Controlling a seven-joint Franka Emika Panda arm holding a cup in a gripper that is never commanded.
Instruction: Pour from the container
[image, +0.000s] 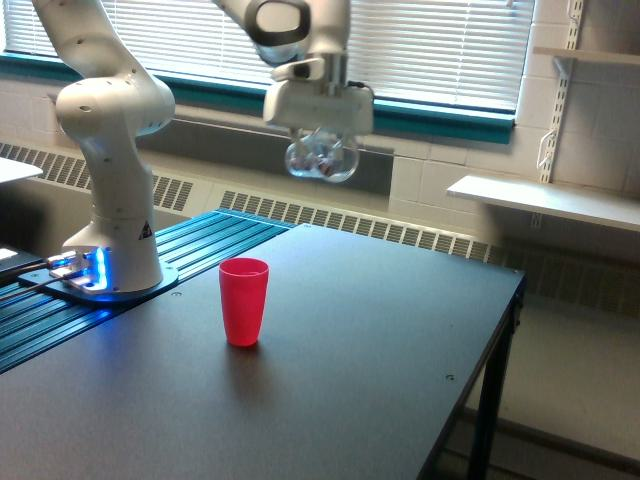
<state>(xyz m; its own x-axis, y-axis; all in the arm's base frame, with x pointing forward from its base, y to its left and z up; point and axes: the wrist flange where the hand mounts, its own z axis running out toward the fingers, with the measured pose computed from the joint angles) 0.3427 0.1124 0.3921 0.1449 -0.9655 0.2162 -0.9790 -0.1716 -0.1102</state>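
The white robot arm's hand (320, 125) is closed around the clear, round-bottomed plastic cup (321, 160), gripping it near the top so that its bowl hangs below the hand; small dark pieces show inside, though what they are is too small to tell. Taking the opaque red plastic cup (244, 300) as the landmark, the clear cup hangs high above it and somewhat toward the exterior view's right, well apart from its rim and set back toward the window blinds. The red cup stands upright on the dark surface (380, 380), and the arm's white base (112, 250) stands beyond it to the exterior view's left. The clear cup appears tipped on its side, with nothing visibly falling from it, so by my reading the pour itself has not begun: the container is lifted and carried, and what is left is to bring it over the red cup's mouth, lower or tilt it further, and let the contents drop in.
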